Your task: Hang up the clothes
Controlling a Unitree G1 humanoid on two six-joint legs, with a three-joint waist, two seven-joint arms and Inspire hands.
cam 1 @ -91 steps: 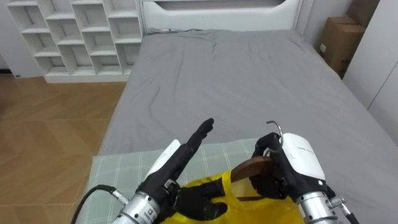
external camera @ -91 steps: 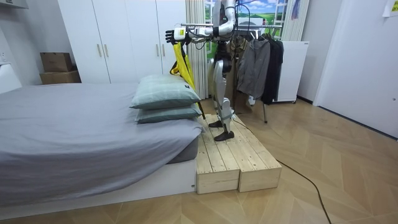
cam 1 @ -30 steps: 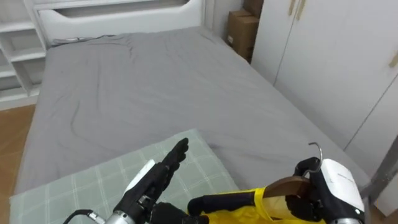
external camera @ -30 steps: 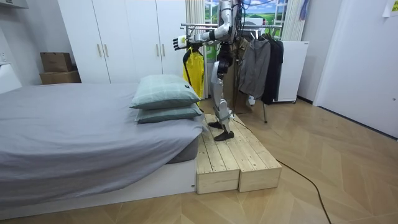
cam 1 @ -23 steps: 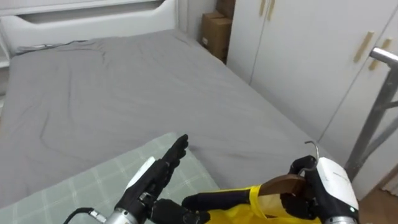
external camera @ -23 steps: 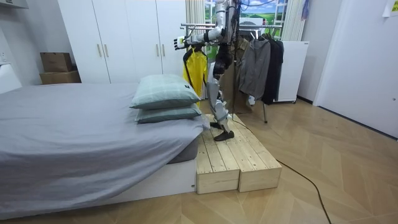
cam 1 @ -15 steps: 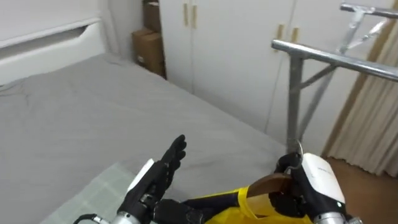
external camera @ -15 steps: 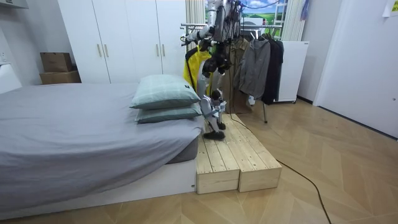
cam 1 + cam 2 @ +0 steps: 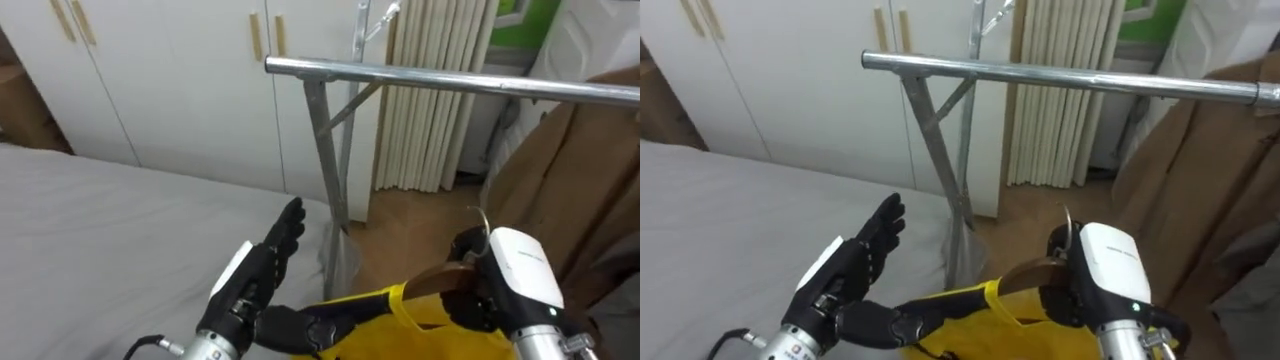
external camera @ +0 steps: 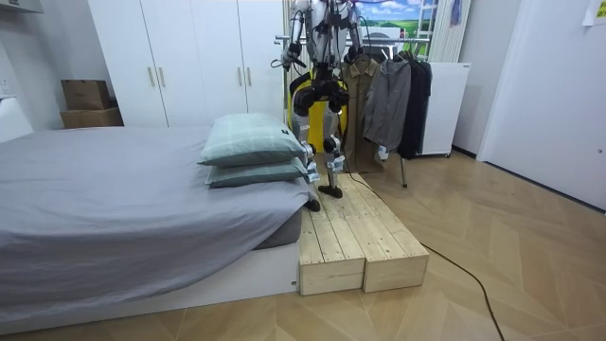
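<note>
Right hand point(image 9: 512, 272) is curled tight round the neck of the wooden hanger point(image 9: 443, 280). It sits below the rail point(image 9: 450, 80), well apart from it. The hanger's wire hook point(image 9: 478, 216) sticks up just past the fingers, also under the rail and not on it.

The yellow garment point(image 9: 365, 310) is on that hanger, so it's hanging off the right hand and spreading toward the left one. Left hand point(image 9: 258, 275) is flat and wide, fingers straight and pointing up toward the rail's left end. Its thumb reaches sideways and touches the yellow cloth, though I can't tell if it's under it or just against it.

A brown coat point(image 9: 560, 170) already hangs on the rail, further right. The bed point(image 9: 100, 240) is below the rail's left end. In the room view the robot stands on the wooden platform point(image 10: 355, 237) right at the rack.
</note>
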